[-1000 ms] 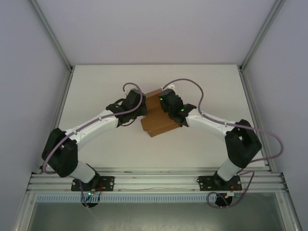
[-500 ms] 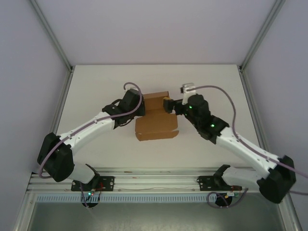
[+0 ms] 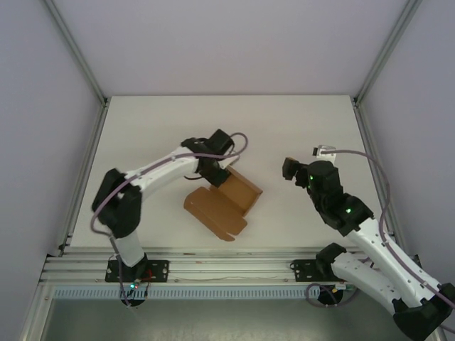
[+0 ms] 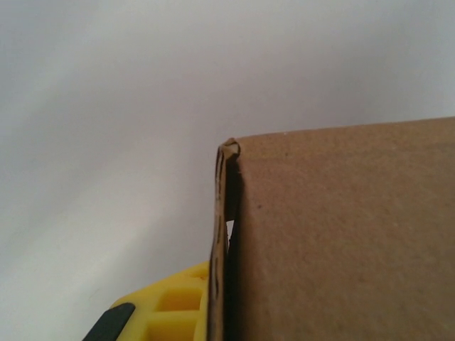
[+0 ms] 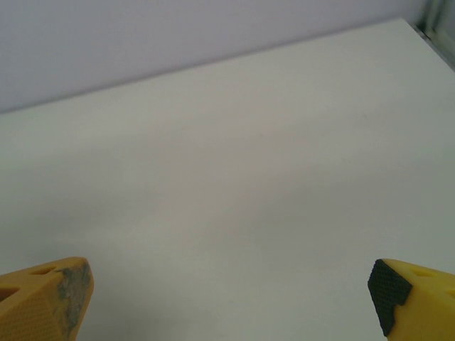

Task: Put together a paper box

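Left wrist view sits right against the work. The left claw [image 3: 217,173] is closed down to a thin gap, and what it has is a brown cardboard wall of the paper box [image 4: 341,241]. One yellow finger [image 4: 167,309] presses on the outer face of a doubled edge; the other is hidden behind the card. That grip on a folded wall looks meant to keep the fold from springing open and to hold the box up.

Seen from the top external camera, the box is held in the air above the middle of the table [image 3: 142,128], turned at an angle to the table's edges. Its far part is already a shallow tray with raised walls. A flat panel [image 3: 212,213], probably the lid, hangs open towards the arm bases, not yet folded over.

The right claw [image 5: 231,298] is spread wide and holds nothing, with bare table between its two tips. From above it hangs well apart from the box, off to the right, turned towards it. With one arm anchoring the piece, the free arm is likely placed to come in and work the loose panel. I judge the assembly as partly done.
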Motion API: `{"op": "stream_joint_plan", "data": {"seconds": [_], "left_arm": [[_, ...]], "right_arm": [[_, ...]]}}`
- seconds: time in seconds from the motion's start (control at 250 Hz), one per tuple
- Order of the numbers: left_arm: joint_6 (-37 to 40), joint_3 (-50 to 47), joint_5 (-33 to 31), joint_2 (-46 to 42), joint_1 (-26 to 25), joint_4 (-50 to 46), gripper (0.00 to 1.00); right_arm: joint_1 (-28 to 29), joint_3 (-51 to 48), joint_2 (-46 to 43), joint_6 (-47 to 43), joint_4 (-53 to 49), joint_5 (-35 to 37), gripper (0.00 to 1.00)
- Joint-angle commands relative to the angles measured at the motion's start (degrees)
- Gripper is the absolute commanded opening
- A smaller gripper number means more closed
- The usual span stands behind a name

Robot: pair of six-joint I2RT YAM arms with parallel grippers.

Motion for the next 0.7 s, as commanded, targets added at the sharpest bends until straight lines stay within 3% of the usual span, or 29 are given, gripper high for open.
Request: {"op": "stream_joint_plan", "data": {"seconds": [0.0,0.192,0.316,0.488,0.696], "left_arm": [[5.68,6.69,-6.64,7.15,-2.34,-11.02,0.0],[-1.71,18.64,-22.7,20.48,-4.84,-15.26,0.0],[-3.5,20.48,-30.49,25.48,-6.0,-13.37,0.0],[-3.53,22.18,-34.64,30.98,-8.17,-11.8,0.0],[-2.91,22.59,-32.02,31.69,-8.92,-10.11,0.0]], "right_arm": [[-0.65,-0.59,-1.35,2.95,-8.45,2.53,1.0],[-1.2,-1.97,-2.07,3.02,-7.78,1.97,1.0],[-1.63,-2.55,-1.98,2.75,-7.22,2.16,1.0],[-2.13,-3.1,-1.85,3.22,-7.08,1.92,1.0],[-2.59,-2.82,-1.37,2.89,-7.06,0.9,1.0]]}}
